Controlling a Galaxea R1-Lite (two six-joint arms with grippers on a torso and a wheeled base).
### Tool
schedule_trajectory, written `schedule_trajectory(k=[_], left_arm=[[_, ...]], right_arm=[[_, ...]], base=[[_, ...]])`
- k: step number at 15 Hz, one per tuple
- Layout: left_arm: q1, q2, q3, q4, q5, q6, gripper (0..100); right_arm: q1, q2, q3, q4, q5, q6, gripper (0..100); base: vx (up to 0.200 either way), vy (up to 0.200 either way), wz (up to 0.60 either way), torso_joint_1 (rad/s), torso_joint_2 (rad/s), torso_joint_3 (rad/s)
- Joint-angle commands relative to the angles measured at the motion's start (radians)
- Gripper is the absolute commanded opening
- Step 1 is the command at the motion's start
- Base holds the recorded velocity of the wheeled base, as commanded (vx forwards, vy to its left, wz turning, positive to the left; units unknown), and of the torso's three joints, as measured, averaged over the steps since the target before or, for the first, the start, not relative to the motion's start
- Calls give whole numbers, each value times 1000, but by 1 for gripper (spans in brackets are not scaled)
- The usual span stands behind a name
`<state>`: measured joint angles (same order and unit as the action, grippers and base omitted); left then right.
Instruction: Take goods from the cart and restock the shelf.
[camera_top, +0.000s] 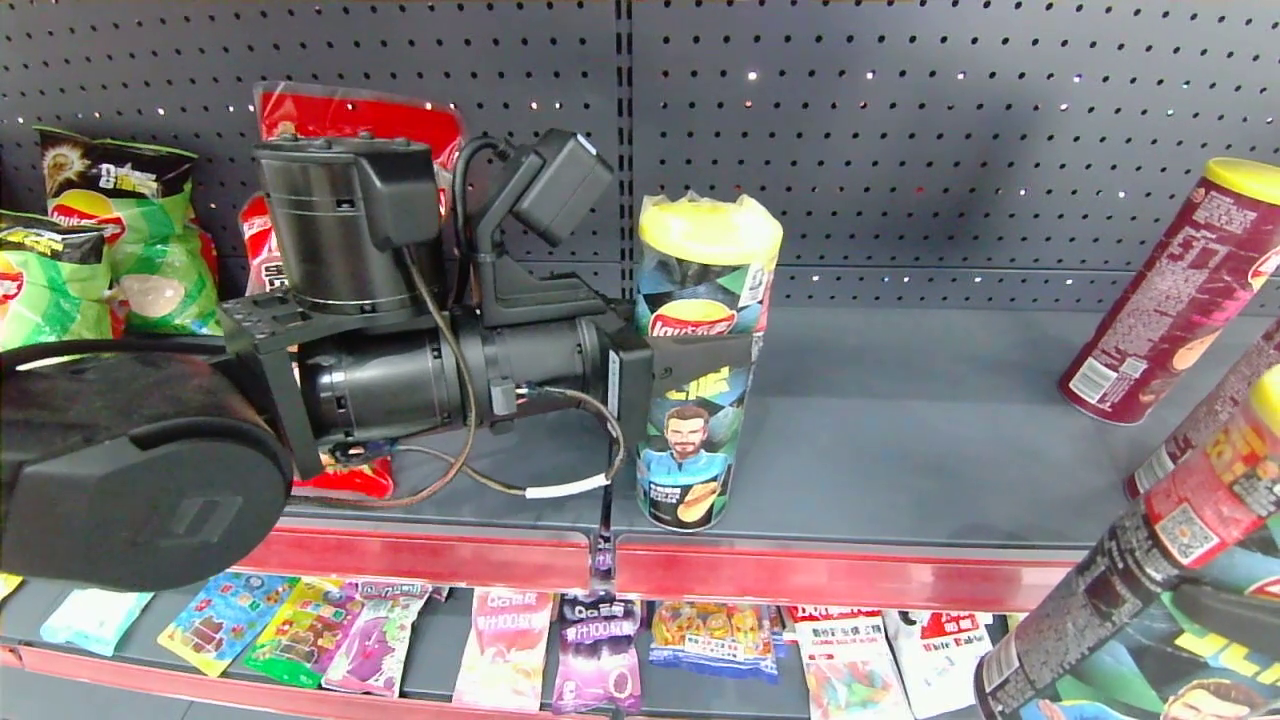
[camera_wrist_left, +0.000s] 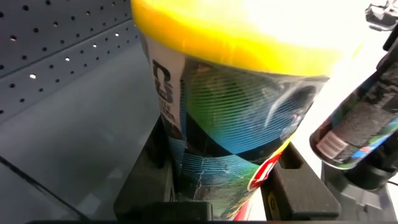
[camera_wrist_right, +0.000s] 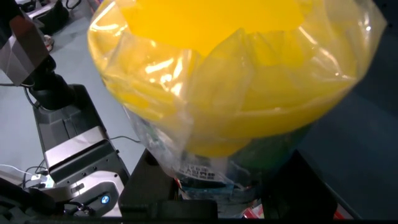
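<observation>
My left gripper (camera_top: 700, 365) is clamped on a chip can (camera_top: 705, 360) with a yellow lid and a blue-green label. One finger sits on each side of its middle. The can is upright on the shelf (camera_top: 900, 430), close to the red front edge (camera_top: 800, 572), and its base seems to rest on the shelf board. From the left wrist camera the same can (camera_wrist_left: 230, 124) sits between the two dark fingers (camera_wrist_left: 146, 186) of the left gripper (camera_wrist_left: 224, 190), with the pegboard back (camera_wrist_left: 56, 43) beyond it.

My right gripper (camera_wrist_right: 217, 196) is closed around a wrapped can (camera_wrist_right: 224, 93), a yellow-lidded can with crinkled clear plastic over its top. It is off the shelf, with floor behind it.

Toward the left end of the shelf, green chip bags (camera_top: 120, 240) stand against the back. A red bag (camera_top: 350, 115) is partly hidden behind my left arm. At the right end a maroon can (camera_top: 1170, 290) with a yellow lid leans over, top tipped right, and I cannot tell what supports it. In front of the shelf's right end a black-and-red can (camera_top: 1130, 560) is tilted. My right gripper is holding it.

On the lower shelf (camera_top: 440, 650), candy packets (camera_top: 500, 650) lie in a row along the front.
</observation>
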<state>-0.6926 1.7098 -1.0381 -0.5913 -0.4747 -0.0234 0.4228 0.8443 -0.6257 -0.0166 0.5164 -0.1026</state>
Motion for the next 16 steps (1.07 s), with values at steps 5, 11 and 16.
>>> schedule_trajectory(k=[5, 11, 16], left_arm=[[-5, -32, 52, -1, -1, 0, 0], [-7, -29, 53, -2, 4, 0, 100], [-5, -38, 55, -1, 4, -1, 100]], right_arm=[[1, 1, 0, 0, 1, 0, 0], [1, 1, 0, -2, 1, 0, 0], [1, 7, -6, -2, 1, 0, 0]], base=[[0, 0, 0, 0, 0, 0], [0, 0, 0, 0, 0, 0], [0, 0, 0, 0, 0, 0]])
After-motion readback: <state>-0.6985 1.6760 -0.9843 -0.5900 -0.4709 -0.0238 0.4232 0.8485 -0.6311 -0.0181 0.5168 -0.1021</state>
